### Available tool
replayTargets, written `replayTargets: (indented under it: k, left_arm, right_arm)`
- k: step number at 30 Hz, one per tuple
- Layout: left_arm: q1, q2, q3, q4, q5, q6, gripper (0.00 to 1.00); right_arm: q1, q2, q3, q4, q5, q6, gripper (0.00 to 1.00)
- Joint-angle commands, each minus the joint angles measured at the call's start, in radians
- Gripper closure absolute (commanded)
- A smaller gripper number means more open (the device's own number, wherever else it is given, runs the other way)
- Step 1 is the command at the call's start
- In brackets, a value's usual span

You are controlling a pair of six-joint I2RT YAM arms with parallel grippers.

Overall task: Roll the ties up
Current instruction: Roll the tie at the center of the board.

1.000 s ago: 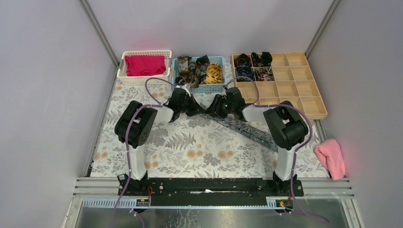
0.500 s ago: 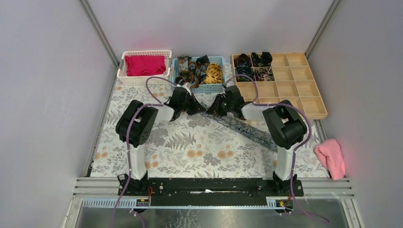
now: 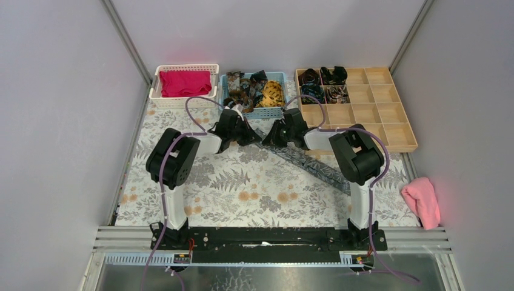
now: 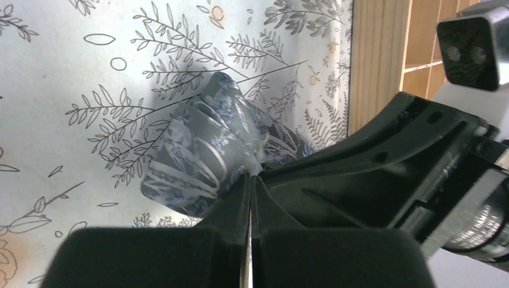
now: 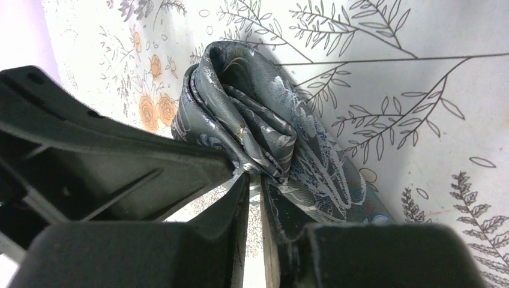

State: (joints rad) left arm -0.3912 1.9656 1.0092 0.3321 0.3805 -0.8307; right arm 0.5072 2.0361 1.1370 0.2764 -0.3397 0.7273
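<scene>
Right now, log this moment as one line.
grey tie: partly coiled, rest flat on tablecloth | left gripper: shut on coil | right gripper: shut on coil

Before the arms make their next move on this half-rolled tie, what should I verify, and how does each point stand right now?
1. Left claw shut on the grey tie at its rolled end: ok.
2. Right claw pinching the same roll's folds: ok.
3. Roll tight and even: not ok, the layers look loose.
4. Whole tie rolled: not ok, a long flat stretch lies on the mat.
5. Empty compartment in the wooden tray: ok.
6. Roll lifted or resting on the mat: cannot tell.
</scene>
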Motion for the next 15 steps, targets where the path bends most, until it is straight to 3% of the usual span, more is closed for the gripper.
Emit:
replayTargets:
  k: [1,7,15]
  left_arm:
    - [0.025,-0.069,0.033,-0.062,0.006,0.055,1.0]
    - [0.114,-0.076,0.051,-0.094,0.128,0.128,0.88]
    - [0.163,0.018,0.221,-0.318,0.3,0.311,0.47]
  right_arm:
    - [-0.005,0.039,0.026,-0.08,0.065,-0.023,0.81]
    - [-0.005,0.05,0.033,-0.086,0.053,-0.033,0.81]
    - [-0.006,0.069,0.032,-0.067,0.028,-0.034,0.81]
